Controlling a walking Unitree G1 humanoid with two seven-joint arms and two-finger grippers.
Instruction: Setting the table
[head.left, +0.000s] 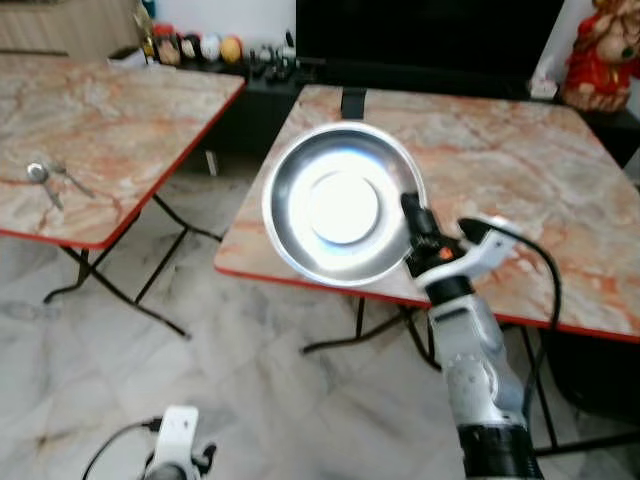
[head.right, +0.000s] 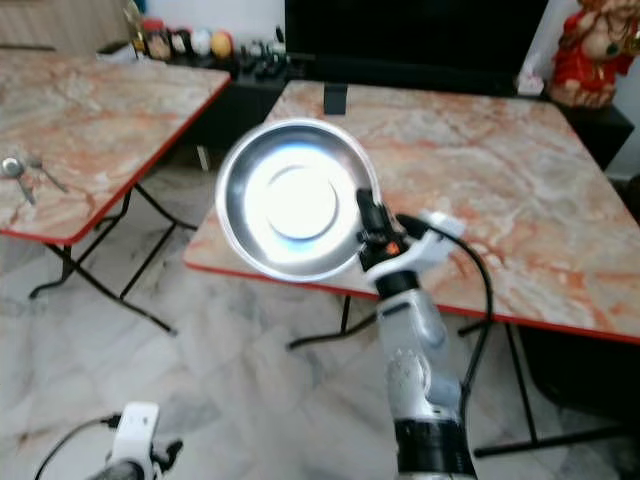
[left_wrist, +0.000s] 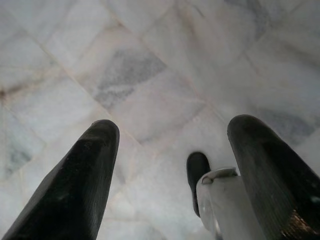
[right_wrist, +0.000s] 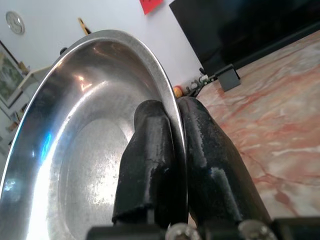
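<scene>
black screen far centre | red figurine far right | small ornaments far left | marble floor near

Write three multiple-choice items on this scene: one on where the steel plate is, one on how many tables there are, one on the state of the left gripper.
1. Where is the plate?
A. Flat on the floor
B. Held over the near edge of the right table
C. On the left table by the spoons

2. How many marble-topped tables are there?
A. One
B. Two
C. Three

3. How does the left gripper stand?
A. Open, above the floor
B. Shut on a spoon
C. Shut on the plate

Key:
1 B: the right gripper pinches the plate's rim, one finger on each side, and the plate sits tilted over that table's red edge.
2 B: two tops with red edges stand side by side.
3 A: its two fingers are wide apart with floor tiles between them.
</scene>
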